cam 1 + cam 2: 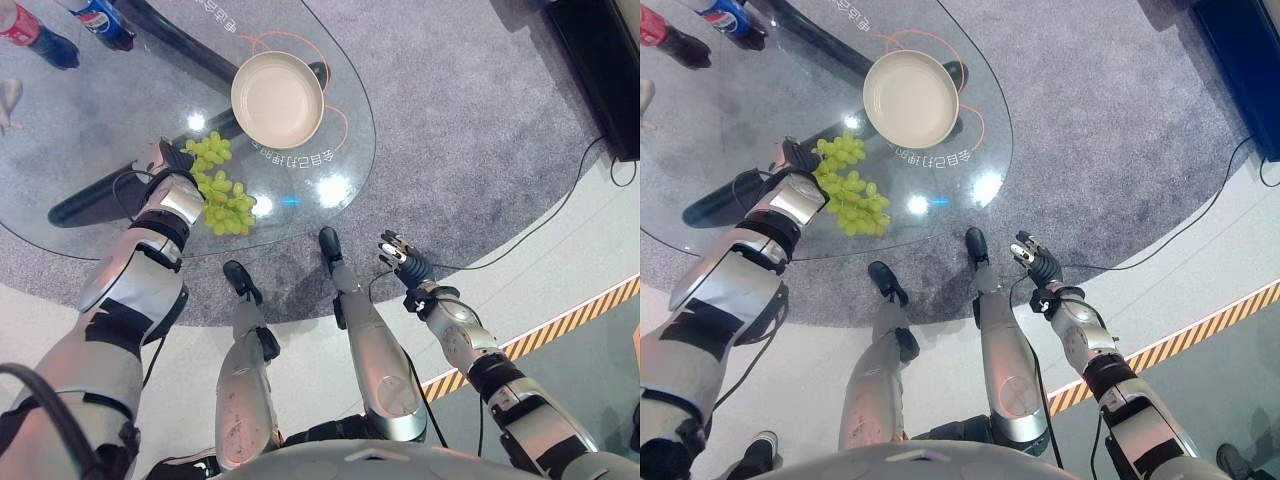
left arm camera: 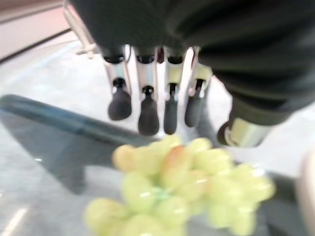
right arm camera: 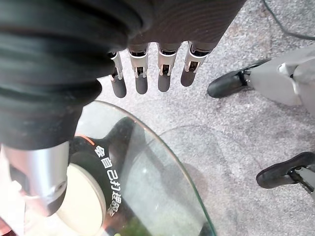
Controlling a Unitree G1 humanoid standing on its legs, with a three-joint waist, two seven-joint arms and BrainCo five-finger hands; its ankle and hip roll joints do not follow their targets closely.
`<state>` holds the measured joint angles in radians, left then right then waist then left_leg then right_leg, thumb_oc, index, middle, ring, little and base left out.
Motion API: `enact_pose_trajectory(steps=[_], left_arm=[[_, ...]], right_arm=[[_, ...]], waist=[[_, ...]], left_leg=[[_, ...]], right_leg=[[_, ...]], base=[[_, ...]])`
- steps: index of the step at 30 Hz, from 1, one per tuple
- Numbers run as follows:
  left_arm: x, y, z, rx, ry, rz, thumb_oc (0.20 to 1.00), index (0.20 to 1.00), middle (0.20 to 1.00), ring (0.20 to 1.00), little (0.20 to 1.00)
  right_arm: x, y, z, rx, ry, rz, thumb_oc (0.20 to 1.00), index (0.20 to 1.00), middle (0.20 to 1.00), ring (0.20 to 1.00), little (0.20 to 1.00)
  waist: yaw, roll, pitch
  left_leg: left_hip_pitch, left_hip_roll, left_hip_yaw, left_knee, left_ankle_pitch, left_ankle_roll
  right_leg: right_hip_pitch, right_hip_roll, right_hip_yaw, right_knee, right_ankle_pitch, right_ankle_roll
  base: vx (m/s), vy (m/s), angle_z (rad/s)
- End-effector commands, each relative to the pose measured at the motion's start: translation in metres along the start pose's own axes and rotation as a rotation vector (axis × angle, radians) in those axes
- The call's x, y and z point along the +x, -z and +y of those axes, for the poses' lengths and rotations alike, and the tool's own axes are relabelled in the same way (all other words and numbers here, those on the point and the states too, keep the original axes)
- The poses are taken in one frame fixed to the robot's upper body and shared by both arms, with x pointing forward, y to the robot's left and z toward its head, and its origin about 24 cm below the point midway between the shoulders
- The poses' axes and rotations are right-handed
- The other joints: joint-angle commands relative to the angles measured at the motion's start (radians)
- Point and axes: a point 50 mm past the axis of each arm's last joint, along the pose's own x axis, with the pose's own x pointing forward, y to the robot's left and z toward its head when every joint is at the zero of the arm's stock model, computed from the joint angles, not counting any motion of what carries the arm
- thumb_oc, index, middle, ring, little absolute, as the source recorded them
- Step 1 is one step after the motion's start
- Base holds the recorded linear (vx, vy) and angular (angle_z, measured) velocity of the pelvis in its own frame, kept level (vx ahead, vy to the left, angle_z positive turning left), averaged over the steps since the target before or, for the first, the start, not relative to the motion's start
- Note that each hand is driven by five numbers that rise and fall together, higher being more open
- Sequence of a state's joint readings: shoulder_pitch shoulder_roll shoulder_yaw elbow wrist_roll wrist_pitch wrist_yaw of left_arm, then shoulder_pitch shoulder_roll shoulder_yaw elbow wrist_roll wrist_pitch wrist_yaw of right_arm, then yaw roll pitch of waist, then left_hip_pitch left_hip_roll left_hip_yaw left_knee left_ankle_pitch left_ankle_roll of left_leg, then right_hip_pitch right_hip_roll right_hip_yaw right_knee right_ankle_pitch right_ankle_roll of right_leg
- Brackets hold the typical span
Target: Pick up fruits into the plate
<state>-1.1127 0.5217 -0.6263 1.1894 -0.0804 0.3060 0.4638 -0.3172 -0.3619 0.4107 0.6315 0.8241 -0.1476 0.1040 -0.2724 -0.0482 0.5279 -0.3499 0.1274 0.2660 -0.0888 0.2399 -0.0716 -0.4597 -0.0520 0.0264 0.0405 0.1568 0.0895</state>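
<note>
We are seeing the left hand (image 2: 147,105) hovering with relaxed fingers beside the grapes (image 1: 220,195) on the glass table (image 1: 90,130), holding nothing. Plate (image 1: 277,99) is sitting nearby. Right hand (image 1: 400,255) is hanging off-table, fingers straight, empty.

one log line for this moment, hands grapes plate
left hand: mostly closed, over grapes, not gripping | right hand: open, idle off table | plate: empty | stage: reaching
</note>
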Motion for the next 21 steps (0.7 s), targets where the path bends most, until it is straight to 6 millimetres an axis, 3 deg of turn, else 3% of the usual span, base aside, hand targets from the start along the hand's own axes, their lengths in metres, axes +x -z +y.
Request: enact_pose_trajectory(steps=[1, 14, 16, 19, 20, 21], left_arm=[[0.006, 0.01, 0.014, -0.113, -0.04, -0.004, 0.2, 0.2, 0.2, 0.2, 0.2], [-0.005, -0.004, 0.013, -0.244, -0.02, -0.156, 0.2, 0.2, 0.2, 0.2, 0.2], [-0.006, -0.006, 0.012, -0.204, -0.012, -0.196, 0.2, 0.2, 0.2, 0.2, 0.2], [-0.008, -0.022, 0.018, 0.026, -0.026, -0.348, 0.2, 0.2, 0.2, 0.2, 0.2], [-0.008, -0.026, 0.02, 0.098, -0.026, -0.384, 0.42, 0.42, 0.42, 0.42, 0.42], [-0.007, -0.031, 0.024, 0.172, -0.034, -0.419, 1.0, 1.0, 1.0, 1.0, 1.0]], right_arm=[[-0.008, 0.008, 0.0, 0.028, -0.001, -0.016, 1.0, 1.0, 1.0, 1.0, 1.0], [-0.015, 0.013, -0.01, 0.027, 0.038, -0.012, 1.0, 1.0, 1.0, 1.0, 1.0], [-0.016, 0.014, -0.011, 0.028, 0.041, -0.01, 1.0, 1.0, 1.0, 1.0, 1.0], [-0.016, 0.013, -0.013, 0.023, 0.042, -0.007, 1.0, 1.0, 1.0, 1.0, 1.0], [-0.016, 0.012, -0.014, 0.02, 0.042, -0.006, 1.0, 1.0, 1.0, 1.0, 1.0], [-0.017, 0.012, -0.017, 0.016, 0.042, -0.005, 1.0, 1.0, 1.0, 1.0, 1.0]], waist=[[0.01, 0.004, -0.008], [0.045, 0.035, -0.015], [0.049, 0.037, -0.021], [0.052, 0.039, -0.027], [0.051, 0.039, -0.027], [0.05, 0.04, -0.026]], left_leg=[[0.046, -0.006, -0.039, 0.034, -0.097, -0.045], [0.139, -0.021, -0.055, 0.021, -0.12, -0.033], [0.144, -0.023, -0.055, 0.02, -0.122, -0.032], [0.14, -0.024, -0.053, 0.024, -0.122, -0.029], [0.14, -0.023, -0.053, 0.025, -0.122, -0.029], [0.139, -0.022, -0.051, 0.028, -0.122, -0.03]], right_leg=[[0.029, 0.055, -0.052, 0.041, -0.07, -0.013], [0.135, 0.042, -0.075, 0.023, -0.084, -0.012], [0.14, 0.04, -0.079, 0.023, -0.084, -0.011], [0.136, 0.039, -0.084, 0.034, -0.087, -0.012], [0.135, 0.038, -0.085, 0.036, -0.087, -0.012], [0.133, 0.038, -0.086, 0.038, -0.086, -0.012]], base=[[0.01, 0.029, 0.07], [0.01, 0.019, 0.08], [0.0, -0.002, 0.03], [0.0, 0.005, 0.05], [0.0, 0.0, 0.0], [0.0, 0.0, 0.0]])
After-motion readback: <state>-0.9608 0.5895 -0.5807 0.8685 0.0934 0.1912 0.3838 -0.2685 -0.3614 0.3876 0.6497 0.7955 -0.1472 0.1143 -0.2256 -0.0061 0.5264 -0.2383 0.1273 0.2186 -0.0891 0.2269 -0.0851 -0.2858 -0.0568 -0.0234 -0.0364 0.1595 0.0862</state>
